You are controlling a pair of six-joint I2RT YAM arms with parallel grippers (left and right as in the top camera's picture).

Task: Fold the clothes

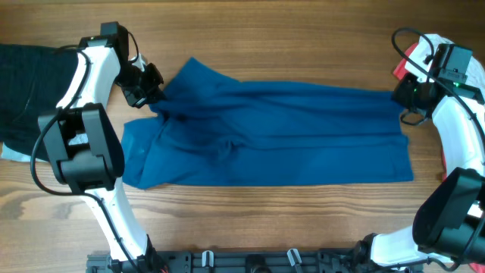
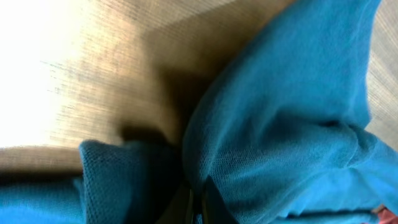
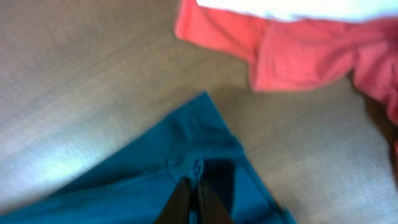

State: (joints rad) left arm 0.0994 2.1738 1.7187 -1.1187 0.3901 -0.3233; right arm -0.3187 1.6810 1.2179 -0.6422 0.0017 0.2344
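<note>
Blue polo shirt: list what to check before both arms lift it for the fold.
1. Hold of the left gripper on the blue polo shirt: ok, fabric bunches around its closed fingers.
2. Hold of the right gripper on a shirt corner: ok, shut on the edge.
3. Shirt spread flat between the grips: not ok, rumpled near the left gripper.
4. The red garment clear of the gripped corner: ok, bare table between them.
5. Where collar and placket lie: cannot tell.
</note>
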